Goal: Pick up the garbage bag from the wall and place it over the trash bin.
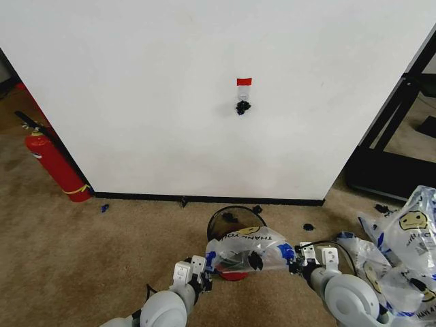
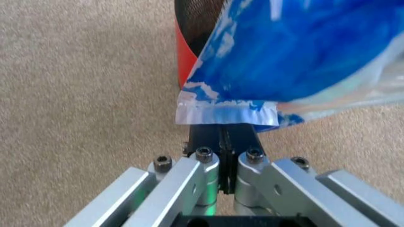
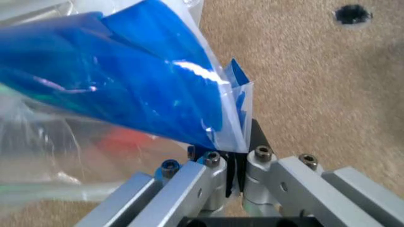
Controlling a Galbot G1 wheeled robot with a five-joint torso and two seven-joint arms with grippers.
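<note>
The wall (image 1: 204,102) stands plain and white behind everything, its black hook (image 1: 242,107) bare under a scrap of red tape (image 1: 244,82), so the lift from the hook looks done and the placing step is the one in hand. Just in front of the wall's baseboard sits the trash bin (image 1: 228,221), black mesh on a red base. The garbage bag (image 1: 248,251) hangs stretched between the two arms, draped across the side of the bin nearer the robot, while the rim on the wall side is uncovered.

The left gripper (image 1: 204,267) is pinched tight on the bag's blue-printed edge at one side of the bin, and the right gripper (image 1: 297,259) is clamped on the opposite edge (both wrist views show the film caught between closed fingers).

I judge the next move calls for bringing the two hands closer together, letting the bag slacken over the bin, then letting it go.

Room is fair: bare carpet (image 1: 122,259) lies on the left-arm side of the bin, but a heap of similar bags (image 1: 402,252) crowds the right arm, and the fire extinguisher (image 1: 58,167) stands well away.
</note>
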